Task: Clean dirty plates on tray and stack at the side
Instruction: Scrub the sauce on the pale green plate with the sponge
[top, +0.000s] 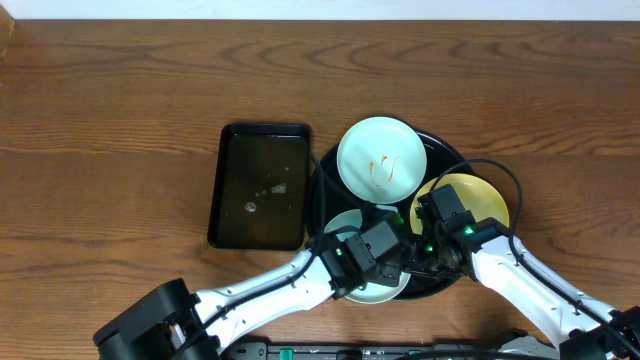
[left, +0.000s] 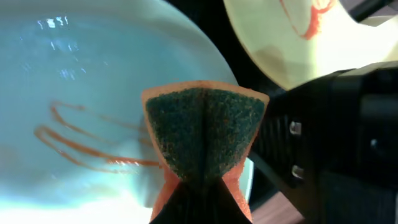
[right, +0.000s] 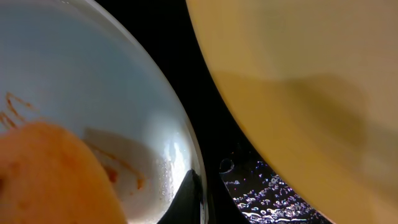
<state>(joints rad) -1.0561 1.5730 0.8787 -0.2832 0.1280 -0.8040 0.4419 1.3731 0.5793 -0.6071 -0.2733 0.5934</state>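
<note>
Currently sponge pinched shut in L gripper by smeared blue plate; R gripper closed at its rim. Sponge seen in wrist views only.

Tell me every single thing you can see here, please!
small round plates: three, two pale blue-white and one pale yellow, all on the round tray; both blue-white ones have orange smears.
large round glossy tray: one, black, right of middle on the table.
rectangular tray: one, black with wet specks, left of the round tray.
folded sponge: one, orange with a green scrubbing face, over the near blue-white plate.
wooden table: one, brown, under everything.
left hand: one, black, shut on the sponge.
right hand: one, black, shut, at the near plate's rim.
</note>
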